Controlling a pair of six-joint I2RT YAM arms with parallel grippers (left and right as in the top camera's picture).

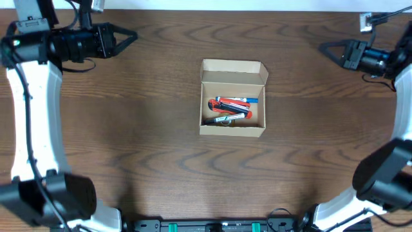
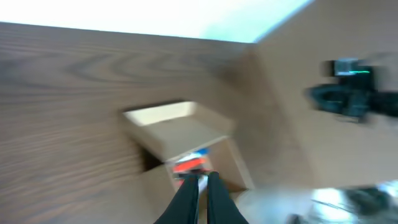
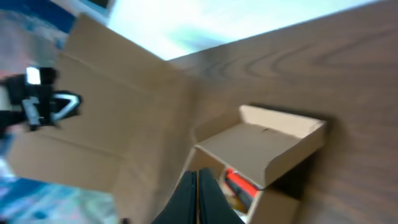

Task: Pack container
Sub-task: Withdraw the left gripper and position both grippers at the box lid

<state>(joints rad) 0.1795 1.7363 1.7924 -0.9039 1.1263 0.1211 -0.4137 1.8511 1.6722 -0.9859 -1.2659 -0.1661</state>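
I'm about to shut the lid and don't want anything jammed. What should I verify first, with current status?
1. Pens all inside the container: ok.
2. Pens sit below the rim: cannot tell.
3. Lid flap open, standing at the far edge: ok.
4. Left gripper apart from the container, fingers together: ok.
5. Right gripper apart from the container, fingers together: ok.

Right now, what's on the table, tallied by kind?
Cardboard box: 1, lid open
Pens or cutters inside it: at least 3 (two red, one black); they overlap, so the exact count is unclear
Robot arms: 2, left arm and right arm, jaws shut
Total: at least 6
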